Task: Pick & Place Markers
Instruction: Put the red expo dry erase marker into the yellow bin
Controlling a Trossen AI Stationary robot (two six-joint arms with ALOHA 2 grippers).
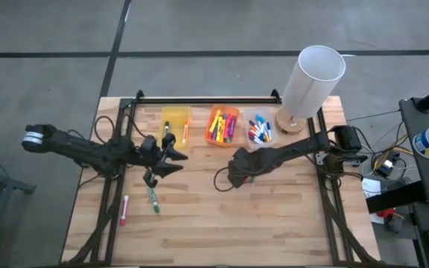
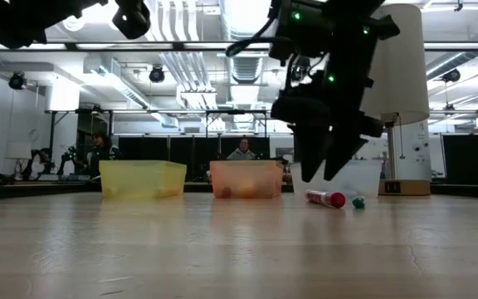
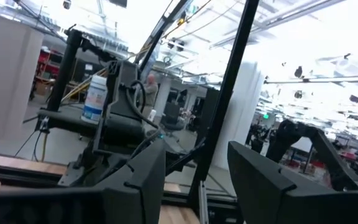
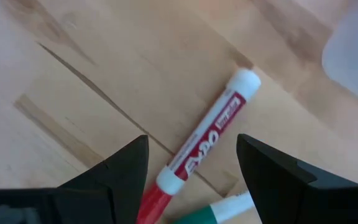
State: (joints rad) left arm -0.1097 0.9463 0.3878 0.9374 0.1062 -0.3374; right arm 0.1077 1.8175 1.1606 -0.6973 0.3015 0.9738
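A marker with a red cap and white barrel (image 4: pixel 211 134) lies flat on the wood, with a green-capped marker (image 4: pixel 213 210) beside it. My right gripper (image 4: pixel 191 140) is open and hovers just above the red one, a finger on either side, touching nothing; the low view shows its fingertips (image 2: pixel 318 176) above the red marker (image 2: pixel 326 198). My left gripper (image 1: pixel 177 162) is open and empty, raised left of table centre. A pink marker (image 1: pixel 124 211) and a green marker (image 1: pixel 153 199) lie near the table's left front. More markers fill the orange bin (image 1: pixel 223 125) and the clear bin (image 1: pixel 259 130).
A yellow bin (image 1: pixel 176 123) stands left of the orange one along the far edge. A tall white cylinder (image 1: pixel 311 78) on a wooden base stands at the far right corner. A black frame rail (image 1: pixel 207 99) runs along the far edge. Bare wood spans the near half.
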